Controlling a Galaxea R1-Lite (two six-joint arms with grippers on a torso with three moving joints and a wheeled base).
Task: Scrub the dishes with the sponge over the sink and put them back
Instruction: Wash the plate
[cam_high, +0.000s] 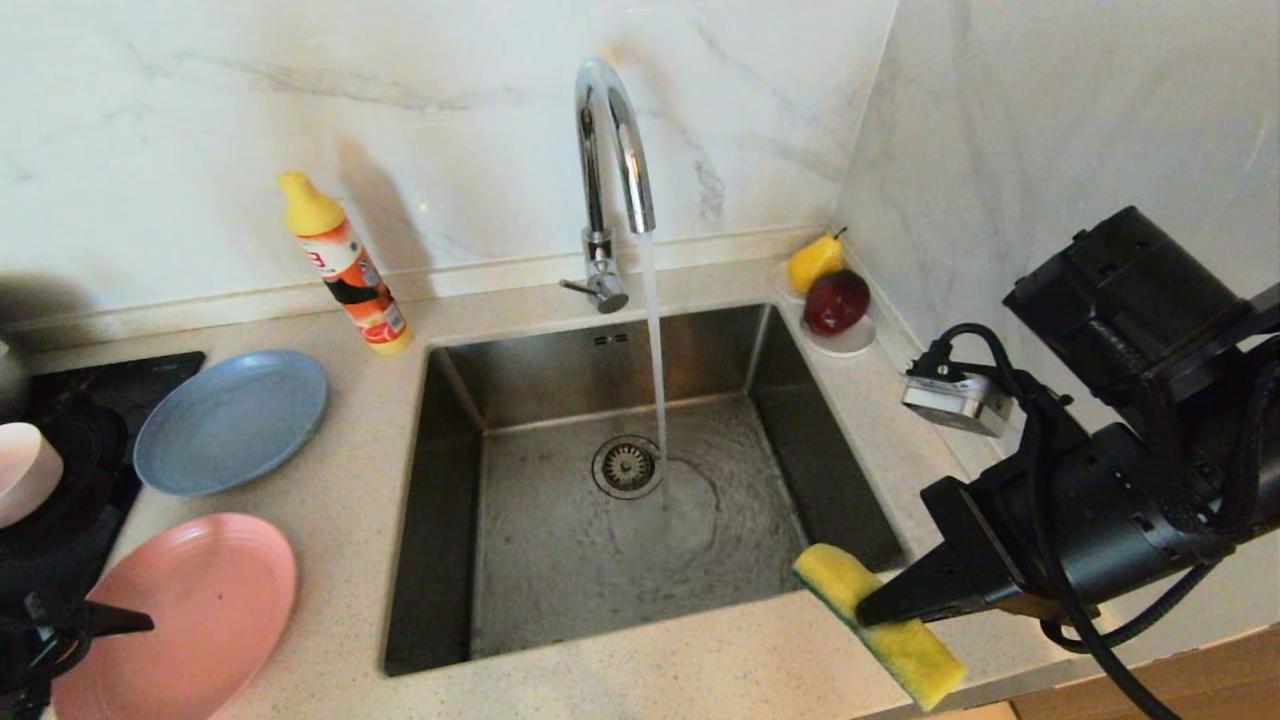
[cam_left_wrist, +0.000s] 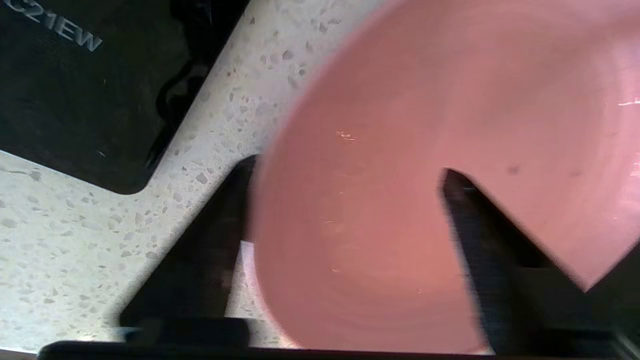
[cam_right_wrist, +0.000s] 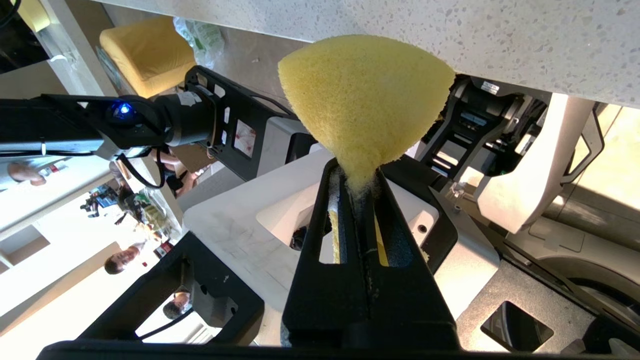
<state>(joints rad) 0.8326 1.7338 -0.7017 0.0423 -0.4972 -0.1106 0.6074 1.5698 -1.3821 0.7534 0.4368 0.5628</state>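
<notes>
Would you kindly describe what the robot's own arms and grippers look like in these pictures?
Both are matte black. The right arm is bulky, with looped black cables and a small silver-grey camera box on its wrist; the right gripper has two long flat tapered fingers with slotted cut-outs. The left gripper shows two dark wedge-shaped fingers. No markings are legible.

Sink (cam_high: 480, 560) centre, set in counter (cam_high: 350, 330); faucet (cam_high: 605, 180) behind it. 2 plates (cam_high: 230, 420) lie left of it, bottle (cam_high: 345, 265) behind them. Saucer (cam_high: 850, 342) bearing fruit (cam_high: 836, 300) at rear right corner. Sponge (cam_high: 885, 635) over front right rim.
</notes>
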